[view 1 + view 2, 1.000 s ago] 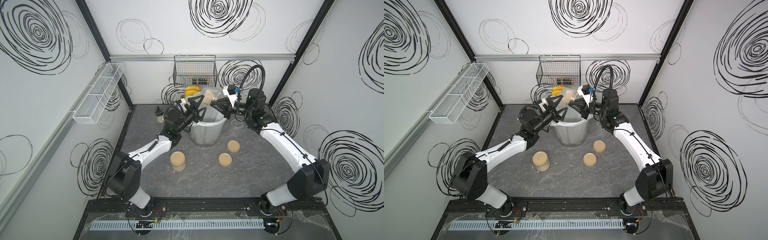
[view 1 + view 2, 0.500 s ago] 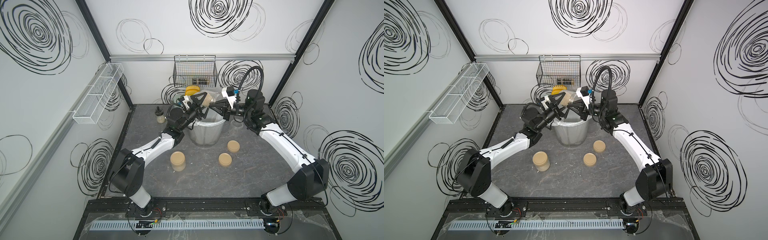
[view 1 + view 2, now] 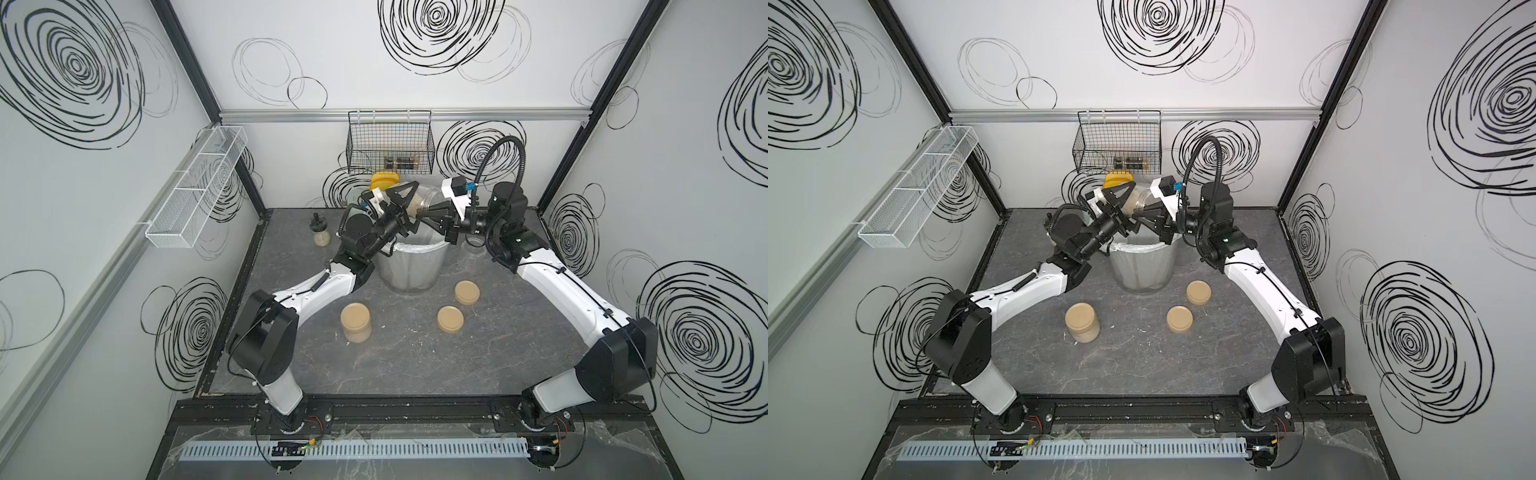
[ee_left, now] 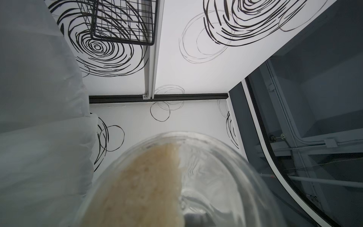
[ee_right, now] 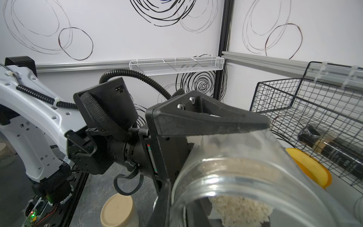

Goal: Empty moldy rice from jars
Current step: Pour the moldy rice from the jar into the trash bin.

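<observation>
The job looks about midway. Of the 3 jars, 1 is in hand: the left gripper point(image 3: 409, 208) grasps the held jar point(image 3: 424, 198) by its clear wall, a finger on each side. It holds the jar tipped on its side above the mesh bin point(image 3: 409, 272), which stands near the middle of the tabletop's back edge. The lid is off, yet the moldy rice point(image 5: 241, 204) has not dropped out. In the right wrist view it sits as a pale clump inside the glass, at the bottom end, away from the mouth. The right gripper point(image 3: 426, 216) holds the jar too, its tips at that mouth; I judge it is there to hand the jar over to the left one.

An open jar point(image 3: 471, 248) stands between the mesh bin and the tabletop's right edge and looks empty, so that 1 seems done. The 2 loose lids point(image 3: 466, 292) lie in front of the mesh bin, toward the right edge. The lidded jar point(image 3: 355, 322) stands in front of the bin toward the left edge, pale grains showing through its wall, not yet opened. Left to do: clear the held jar, then open and empty the lidded jar
</observation>
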Robot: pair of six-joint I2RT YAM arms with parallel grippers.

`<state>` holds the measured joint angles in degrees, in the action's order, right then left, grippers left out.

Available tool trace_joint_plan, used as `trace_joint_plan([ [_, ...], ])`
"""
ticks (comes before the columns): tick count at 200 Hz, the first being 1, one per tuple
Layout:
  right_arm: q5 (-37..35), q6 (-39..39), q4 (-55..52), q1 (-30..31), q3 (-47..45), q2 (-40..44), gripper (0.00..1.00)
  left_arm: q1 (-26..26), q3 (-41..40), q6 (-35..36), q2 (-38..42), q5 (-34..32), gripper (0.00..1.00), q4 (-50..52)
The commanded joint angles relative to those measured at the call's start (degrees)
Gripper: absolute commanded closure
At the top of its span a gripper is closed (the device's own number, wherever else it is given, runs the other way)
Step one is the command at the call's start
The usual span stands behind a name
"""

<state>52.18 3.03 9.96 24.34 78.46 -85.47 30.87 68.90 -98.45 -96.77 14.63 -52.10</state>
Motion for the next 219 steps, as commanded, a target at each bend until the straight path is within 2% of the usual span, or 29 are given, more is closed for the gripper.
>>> trace_joint_plan([
  [1, 3.33, 0.31, 3.89, 1.37, -0.23, 2.85, 1.00, 0.53, 1.45, 0.11, -0.93, -0.28, 0.16, -9.02],
  [12, 2.99, 0.42, 3.64, 1.32, -0.32, 2.88, 1.00, 0.43, 1.66, -0.03, -1.29, -0.21, 0.21, -9.74],
  [22, 2.41, 0.40, 3.62, 1.35, -0.56, 2.93, 0.98, 0.34, 1.91, 0.41, -1.33, -0.13, 0.22, -9.64],
  [37, -0.25, 0.24, 4.46, 1.41, -1.74, 3.91, 0.77, 0.24, 2.05, 1.44, -1.10, -0.15, 0.22, -8.75],
  [60, -4.77, -0.10, 7.17, 1.34, -5.01, 6.52, 0.37, -0.27, 1.89, 2.89, -0.40, -0.48, 0.23, -7.92],
  [76, -7.09, -0.13, 6.93, 1.23, -5.90, 7.63, 0.20, -0.70, 1.94, 4.32, 0.15, -0.65, 0.24, -7.15],
  [84, -8.66, -0.28, 5.99, 1.24, -6.01, 8.29, 0.00, -0.91, 2.07, 5.23, 0.43, -0.82, 0.25, -6.82],
  [129, -17.78, -4.46, 7.84, 0.06, -14.87, 16.99, 0.02, -2.29, 5.02, 10.30, 0.63, -0.59, 0.27, -2.48],
  [150, -23.03, -10.05, 1.87, -1.58, -18.39, 23.03, 0.02, -2.98, 5.76, 12.79, 1.09, -0.14, 0.27, -1.03],
  [177, -27.71, -17.87, -2.84, -3.55, -29.54, 34.68, 0.02, -3.70, 6.00, 20.46, 2.96, -0.09, 0.27, 4.92],
  [200, -33.77, -22.76, -7.31, -3.93, -38.74, 46.18, 0.02, -4.62, 6.15, 23.80, 3.47, 0.58, 0.27, 7.36],
  [219, -36.03, -26.08, -13.90, -4.31, -43.35, 53.14, 0.02, -5.34, 6.29, 26.48, 4.16, 0.53, 0.27, 9.24],
])
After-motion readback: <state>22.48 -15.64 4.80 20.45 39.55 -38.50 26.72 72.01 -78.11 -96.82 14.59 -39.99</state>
